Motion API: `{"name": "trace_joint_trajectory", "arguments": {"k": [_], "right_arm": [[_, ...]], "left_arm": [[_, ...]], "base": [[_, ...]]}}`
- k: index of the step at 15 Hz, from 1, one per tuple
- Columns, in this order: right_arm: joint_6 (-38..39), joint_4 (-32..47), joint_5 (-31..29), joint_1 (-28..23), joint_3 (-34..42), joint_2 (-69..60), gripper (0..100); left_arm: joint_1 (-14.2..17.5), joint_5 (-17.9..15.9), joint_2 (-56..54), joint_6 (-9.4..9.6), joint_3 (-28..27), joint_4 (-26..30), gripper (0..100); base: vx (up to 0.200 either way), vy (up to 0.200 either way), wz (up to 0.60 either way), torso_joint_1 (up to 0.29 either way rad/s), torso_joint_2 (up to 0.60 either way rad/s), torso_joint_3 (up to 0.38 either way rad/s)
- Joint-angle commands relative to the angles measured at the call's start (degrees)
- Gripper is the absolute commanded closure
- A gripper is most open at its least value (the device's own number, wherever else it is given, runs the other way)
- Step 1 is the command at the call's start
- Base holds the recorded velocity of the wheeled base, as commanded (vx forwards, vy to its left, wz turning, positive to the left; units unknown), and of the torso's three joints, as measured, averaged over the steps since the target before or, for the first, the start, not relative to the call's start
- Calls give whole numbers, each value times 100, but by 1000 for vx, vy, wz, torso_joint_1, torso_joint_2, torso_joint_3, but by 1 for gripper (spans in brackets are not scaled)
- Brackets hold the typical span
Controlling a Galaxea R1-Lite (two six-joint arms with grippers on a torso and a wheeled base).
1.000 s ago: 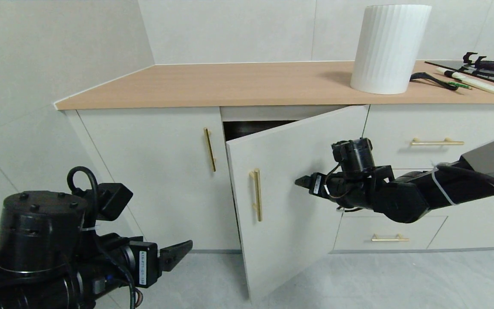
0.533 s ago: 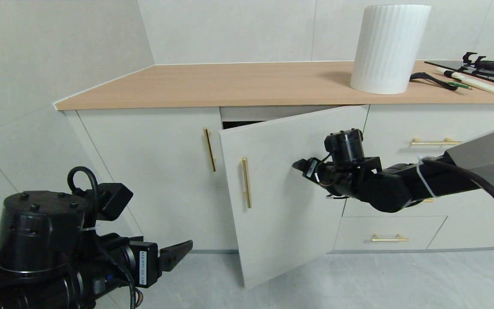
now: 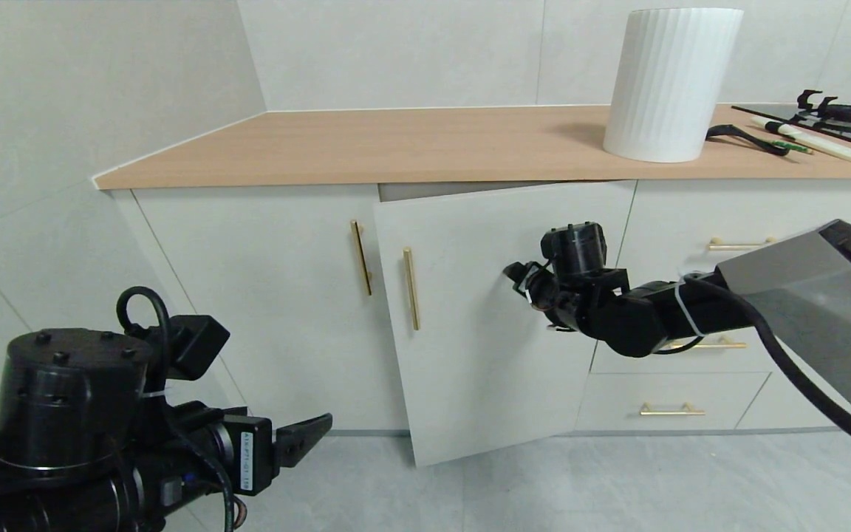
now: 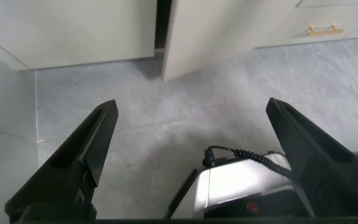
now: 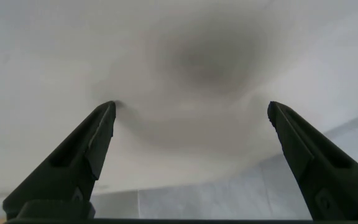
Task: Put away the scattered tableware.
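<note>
The worktop [image 3: 396, 148] is light brown, like wood. The tall pot [image 3: 669, 81] near its right end is white, with thin lines running up and down. The cupboard door [image 3: 470, 332] is pale cream and its handle [image 3: 411, 289] is gold. The floor [image 3: 617, 480] is grey. The left gripper [image 4: 191, 104] and right gripper [image 5: 191, 106] are black.

My left arm [image 3: 63, 399] is matte black, screw-topped, with a looped cable [image 3: 142, 290] and white label [image 3: 246, 462]; my right arm [image 3: 640, 325] wears a grey shell [image 3: 802, 295] and white tie [image 3: 679, 310].
</note>
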Motion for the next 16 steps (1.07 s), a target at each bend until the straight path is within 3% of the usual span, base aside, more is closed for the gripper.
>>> {"name": "trace_joint_trajectory", "arguments": {"k": [1,16], "right_arm": [[22,-88,-89,-63,-193,247,0],[22,-106,-695,-345,-932,836,0]], "left_arm": [[2,3,14,-3,10,-4,0],[2,-5,41,-3,10,-4,0]], "base": [[0,0,0,0,0,0],[0,0,0,0,0,0]]}}
